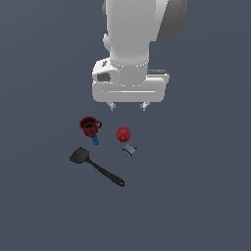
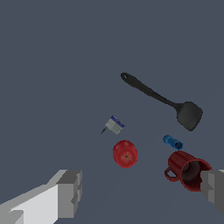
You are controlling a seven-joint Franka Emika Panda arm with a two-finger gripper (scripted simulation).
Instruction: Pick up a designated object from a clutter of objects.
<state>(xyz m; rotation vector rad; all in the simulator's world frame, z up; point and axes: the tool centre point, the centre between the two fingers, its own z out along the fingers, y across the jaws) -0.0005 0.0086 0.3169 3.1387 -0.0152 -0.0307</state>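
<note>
The tiny blue piece (image 1: 95, 141) sits left of the middle in the exterior view, right under the red mug (image 1: 89, 126). It looks light, hard and easy to tip. Pinch its thin middle. The end effector (image 1: 128, 106) hangs above, wide open, holding nothing.

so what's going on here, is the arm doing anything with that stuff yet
Not yet. The gripper hangs open above the clutter, holding nothing. Below it sit a dark-red mug, a red ball-like fruit, a small grey-blue block and a black spatula. The tiny blue piece it has to pick up sits right beside the mug, untouched; in the wrist view it looks to be standing upright. No contact with anything so far.
</note>
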